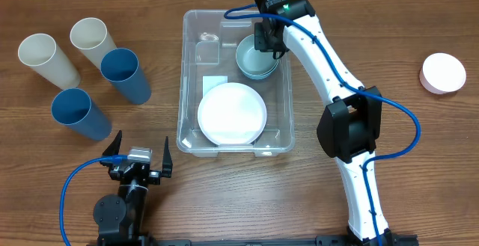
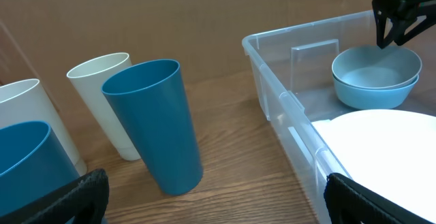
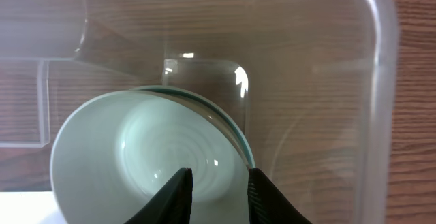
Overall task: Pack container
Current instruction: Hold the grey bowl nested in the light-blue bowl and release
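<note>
The clear container (image 1: 238, 153) sits mid-table. It holds a white plate (image 1: 232, 113) at the front and stacked pale blue-green bowls (image 1: 253, 60) at the back right. My right gripper (image 1: 266, 40) hangs just over the bowls' far rim. In the right wrist view, the right gripper (image 3: 218, 180) has its jaws a little apart over the top bowl's inside (image 3: 136, 149), with nothing between them. My left gripper (image 1: 141, 140) is wide open and empty near the front edge, left of the container. Its view shows the container's rim (image 2: 286, 101) and the bowls (image 2: 375, 81).
Two white cups (image 1: 46, 57) (image 1: 93, 40) and two blue cups (image 1: 126, 74) (image 1: 78, 113) stand at the left. The nearest blue cup (image 2: 160, 125) is ahead of the left gripper. A small clear square piece (image 1: 208, 48) lies in the container's back left. A white round lid (image 1: 443, 72) is far right.
</note>
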`<state>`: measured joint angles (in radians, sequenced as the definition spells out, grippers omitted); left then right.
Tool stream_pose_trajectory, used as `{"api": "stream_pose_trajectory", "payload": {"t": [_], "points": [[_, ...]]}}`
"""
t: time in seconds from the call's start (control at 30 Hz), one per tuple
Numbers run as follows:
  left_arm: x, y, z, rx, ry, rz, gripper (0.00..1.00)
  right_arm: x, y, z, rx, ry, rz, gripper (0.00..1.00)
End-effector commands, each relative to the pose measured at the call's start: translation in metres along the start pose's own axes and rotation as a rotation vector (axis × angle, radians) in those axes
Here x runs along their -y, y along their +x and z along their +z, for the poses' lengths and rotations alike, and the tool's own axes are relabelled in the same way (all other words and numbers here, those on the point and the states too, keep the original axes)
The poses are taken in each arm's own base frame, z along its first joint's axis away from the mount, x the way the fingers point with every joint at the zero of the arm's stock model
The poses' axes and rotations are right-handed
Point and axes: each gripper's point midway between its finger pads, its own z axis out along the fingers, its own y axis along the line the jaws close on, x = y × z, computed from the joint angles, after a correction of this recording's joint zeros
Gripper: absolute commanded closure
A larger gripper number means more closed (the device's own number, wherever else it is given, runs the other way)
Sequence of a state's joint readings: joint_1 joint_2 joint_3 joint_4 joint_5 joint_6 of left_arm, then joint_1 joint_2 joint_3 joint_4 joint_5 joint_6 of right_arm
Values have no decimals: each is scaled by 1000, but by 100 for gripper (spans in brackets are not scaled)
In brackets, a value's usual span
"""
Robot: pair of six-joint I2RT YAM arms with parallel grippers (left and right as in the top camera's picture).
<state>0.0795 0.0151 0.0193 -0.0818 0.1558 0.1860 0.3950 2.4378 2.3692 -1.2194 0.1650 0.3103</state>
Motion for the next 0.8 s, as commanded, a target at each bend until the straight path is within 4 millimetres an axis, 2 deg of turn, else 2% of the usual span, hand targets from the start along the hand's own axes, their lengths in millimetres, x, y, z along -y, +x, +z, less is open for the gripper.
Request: {"api": "stream_pose_trajectory", "payload": {"t": [0.0, 0.17, 0.33, 0.63, 0.7, 0.77], "points": [[-2, 1, 0, 3, -9, -10, 0, 1, -5, 3, 15, 10, -2, 71], [-2, 1, 0, 3, -10, -10, 0, 1, -5, 4, 13, 11, -2, 71], [-2, 1, 0, 3, -9, -10, 0, 2, 1, 15, -8, 19, -5, 71], [-2, 1, 0, 3, -10, -10, 0, 1, 8, 14, -38, 14, -10, 72], [-2, 1, 0, 3, -9, -10, 0, -1, 3, -1, -19, 6, -34, 72], [-2, 1, 0, 3, -10, -10, 0, -3, -14, -35, 41, -19, -29, 71]]}}
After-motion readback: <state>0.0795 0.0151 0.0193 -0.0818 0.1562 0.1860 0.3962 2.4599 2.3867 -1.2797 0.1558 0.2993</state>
